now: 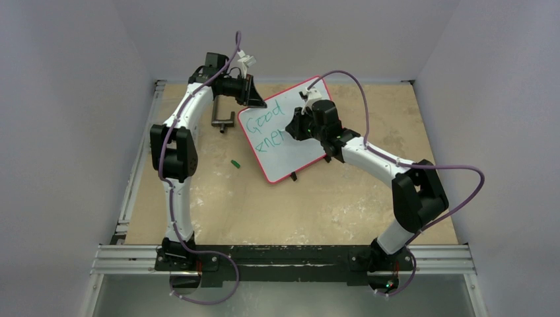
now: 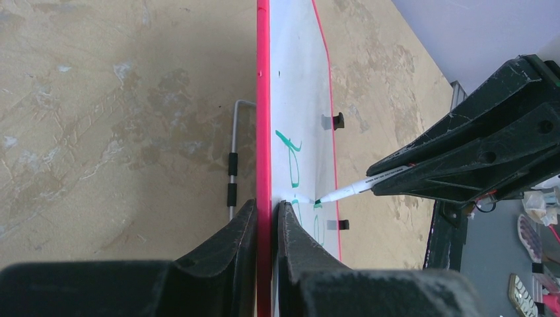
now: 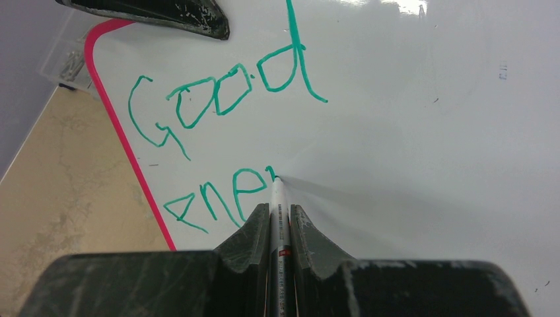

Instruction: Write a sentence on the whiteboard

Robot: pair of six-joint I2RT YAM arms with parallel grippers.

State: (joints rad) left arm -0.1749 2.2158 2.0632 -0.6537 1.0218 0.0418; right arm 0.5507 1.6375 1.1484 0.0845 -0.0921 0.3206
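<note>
The whiteboard (image 1: 300, 142) with its red frame lies tilted at the table's centre back. Green writing (image 1: 265, 125) on it reads "Good" over "ene" (image 3: 218, 195). My left gripper (image 1: 254, 99) is shut on the board's red edge (image 2: 263, 132) at its far left corner. My right gripper (image 1: 295, 129) is shut on a white marker (image 3: 280, 218). The marker's green tip (image 3: 276, 178) touches the board just after "ene". In the left wrist view the marker (image 2: 350, 190) meets the board (image 2: 300, 86) from the right.
A green marker cap (image 1: 234, 163) lies on the tan table left of the board. A metal stand (image 1: 223, 120) lies beside the board's left edge, also in the left wrist view (image 2: 232, 172). Two black clip feet (image 1: 294, 176) stick out along the board's near edge.
</note>
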